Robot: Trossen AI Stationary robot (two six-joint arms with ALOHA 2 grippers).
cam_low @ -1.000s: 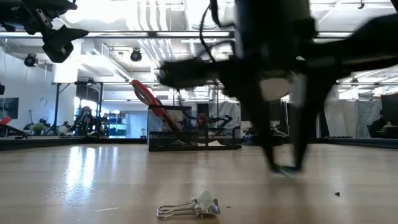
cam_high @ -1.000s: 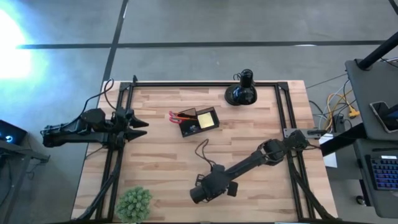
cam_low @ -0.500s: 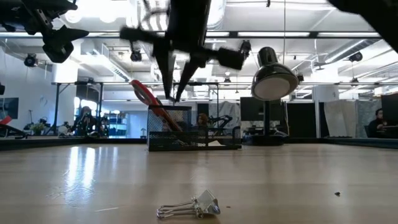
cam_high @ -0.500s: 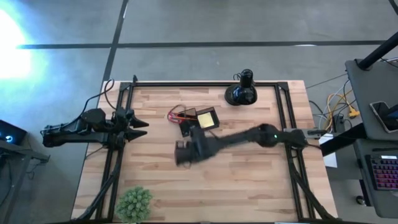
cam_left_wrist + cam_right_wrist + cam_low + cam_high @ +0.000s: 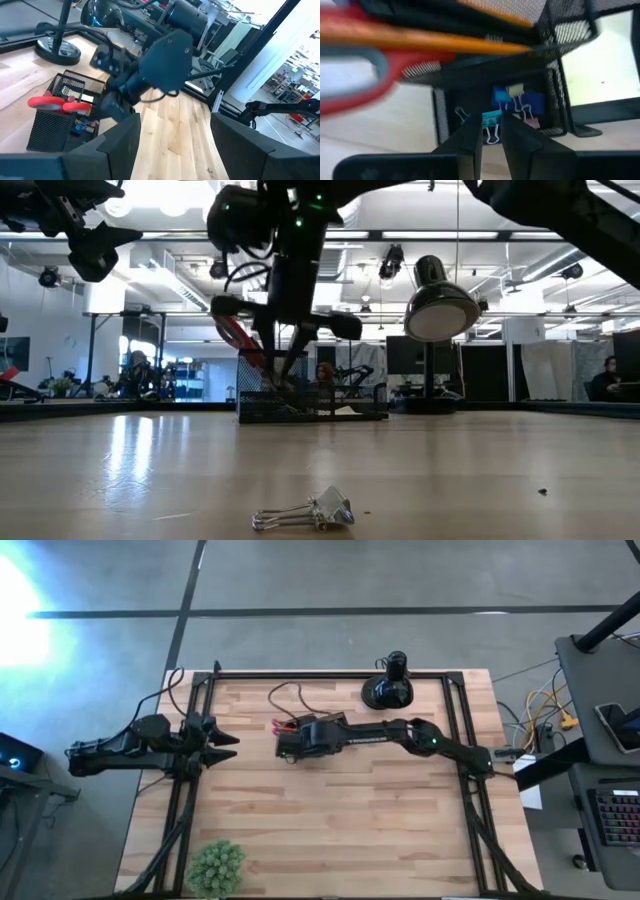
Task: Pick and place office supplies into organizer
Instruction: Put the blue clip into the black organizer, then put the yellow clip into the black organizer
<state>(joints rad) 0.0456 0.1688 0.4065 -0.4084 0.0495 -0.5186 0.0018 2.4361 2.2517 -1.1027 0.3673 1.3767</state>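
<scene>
The organizer is a dark mesh box on the far middle of the table, also in the left wrist view. Red-handled scissors and an orange pencil stick out of it, and blue clips lie in a compartment. My right gripper points down into that compartment, nearly shut with a teal binder clip at its fingertips. It hides most of the organizer from above. A silver binder clip lies on the near table. My left gripper waits open at the left edge. My right gripper has the teal binder clip at its fingertips, with the clip's wire handles reaching into the narrow gap between the two fingers. The fingers come from above, pointing down into the organizer's compartment. I cannot tell whether the clip rests on the compartment floor.
A black desk lamp stands at the far edge, right of the organizer, its head showing in the low view. A green fuzzy plant ball sits at the near left corner. Bare wood stretches across the near half.
My right gripper has risen from the near middle of the table, swung toward the far edge over the organizer, and come down so its fingertips sit in the organizer. The silver clip on the near table has stayed put.
</scene>
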